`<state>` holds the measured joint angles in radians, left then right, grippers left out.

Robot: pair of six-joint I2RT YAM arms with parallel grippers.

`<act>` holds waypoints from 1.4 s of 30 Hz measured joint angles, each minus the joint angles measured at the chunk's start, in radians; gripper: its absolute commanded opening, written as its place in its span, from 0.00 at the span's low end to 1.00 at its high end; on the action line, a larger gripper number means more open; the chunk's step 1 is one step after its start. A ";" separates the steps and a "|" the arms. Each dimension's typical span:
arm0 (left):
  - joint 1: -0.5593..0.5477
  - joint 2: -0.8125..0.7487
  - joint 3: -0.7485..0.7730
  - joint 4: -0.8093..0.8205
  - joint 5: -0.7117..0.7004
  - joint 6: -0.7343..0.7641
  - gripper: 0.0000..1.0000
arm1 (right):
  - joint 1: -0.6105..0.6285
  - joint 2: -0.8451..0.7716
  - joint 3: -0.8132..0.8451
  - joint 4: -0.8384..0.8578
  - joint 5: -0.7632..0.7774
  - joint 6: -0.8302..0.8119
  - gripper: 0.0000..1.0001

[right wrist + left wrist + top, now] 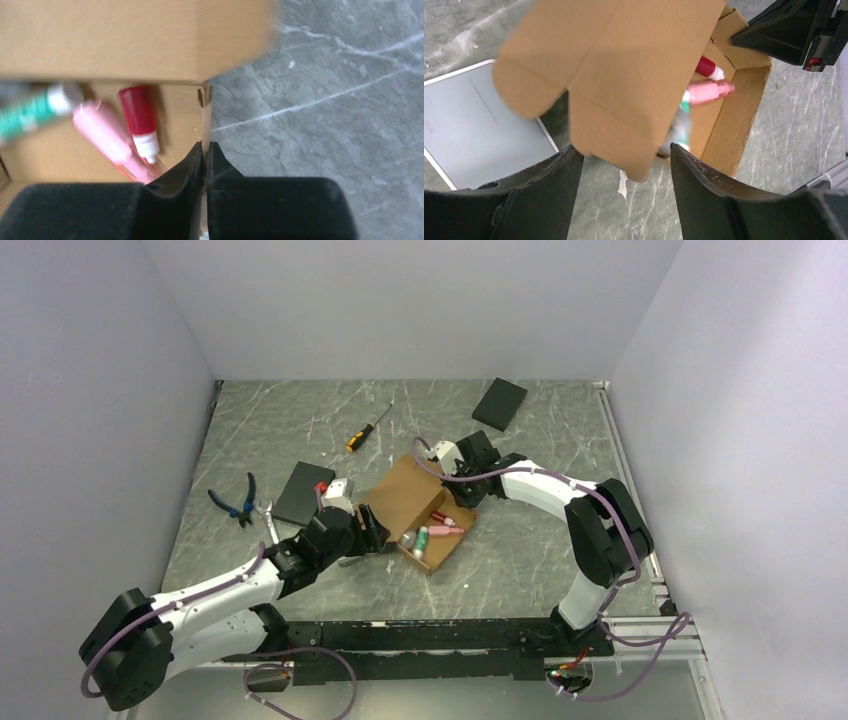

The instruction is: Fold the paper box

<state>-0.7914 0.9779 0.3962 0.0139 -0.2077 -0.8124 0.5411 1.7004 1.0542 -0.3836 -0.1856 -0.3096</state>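
Note:
The paper box (447, 543) is a tan cardboard carton lying open mid-table, with its lid (403, 490) raised and tilted. Inside it lie a red-capped marker (137, 117), a pink one (107, 137) and a green-banded one (30, 112). My right gripper (205, 150) is at the box's far right corner, shut on the thin edge of the box wall. My left gripper (624, 155) is open at the box's near left side. The lid's front tab (624, 145) hangs between its fingers (549, 190) and touches neither.
A grey tin with a pale rim (474, 130) lies just left of the box. One black slab (303, 492) sits left of the box and another (499, 403) at the back right. A screwdriver (365, 428), blue pliers (237, 500) and a wrench (266, 520) lie to the left.

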 measured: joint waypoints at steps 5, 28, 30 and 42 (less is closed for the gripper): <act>0.000 0.003 -0.006 0.020 0.000 -0.018 0.69 | 0.003 0.000 0.000 0.005 0.051 -0.005 0.02; 0.001 0.085 -0.061 0.169 0.004 -0.243 0.81 | 0.011 0.005 -0.029 0.070 0.124 0.027 0.00; 0.003 0.097 -0.060 0.169 -0.002 -0.259 0.82 | 0.011 0.002 -0.035 0.083 0.135 0.041 0.00; 0.114 0.160 -0.035 0.245 -0.046 -0.309 0.78 | 0.011 0.002 -0.037 0.102 0.152 0.060 0.00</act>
<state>-0.6777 1.1378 0.3614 0.2584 -0.2535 -1.1217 0.5522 1.7020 1.0172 -0.2813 -0.0334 -0.2501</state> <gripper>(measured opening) 0.788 0.029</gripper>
